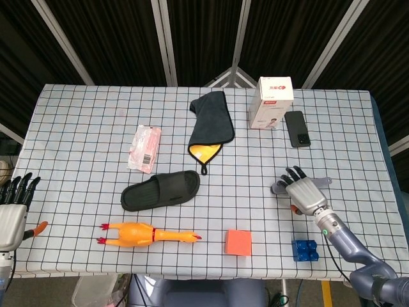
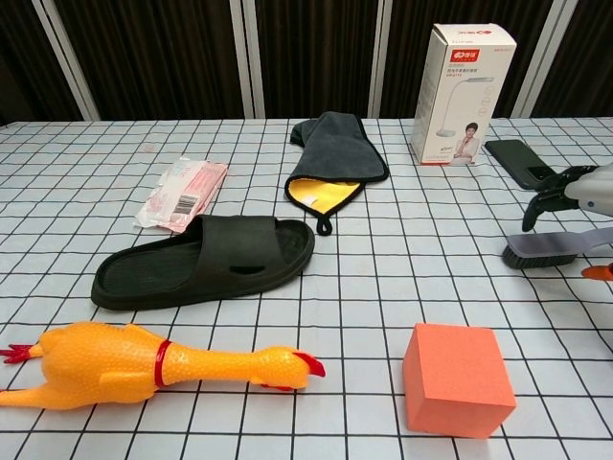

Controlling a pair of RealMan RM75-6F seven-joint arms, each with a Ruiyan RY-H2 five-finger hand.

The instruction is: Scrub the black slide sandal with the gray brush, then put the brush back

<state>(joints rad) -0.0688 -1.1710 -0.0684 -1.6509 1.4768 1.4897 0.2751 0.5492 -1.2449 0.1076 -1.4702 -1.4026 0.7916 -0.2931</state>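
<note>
Right hand (image 1: 305,194) hovers open-fingered over the gray brush (image 2: 556,247) (not grasping); left hand (image 1: 13,214) empty, fingers spread, at bench (image 1: 89,128) edge

Curtained lab: gridded table (image 1: 77,128)

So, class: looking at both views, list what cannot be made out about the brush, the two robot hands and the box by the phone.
- Gray brush: its middle is covered by the right robot hand in the head view; the chest view's edge crops the handle, so contact is unclear.
- Left robot hand: cropped by the head view's left edge, absent from the chest view.
- White box: its small print is unreadable.
</note>
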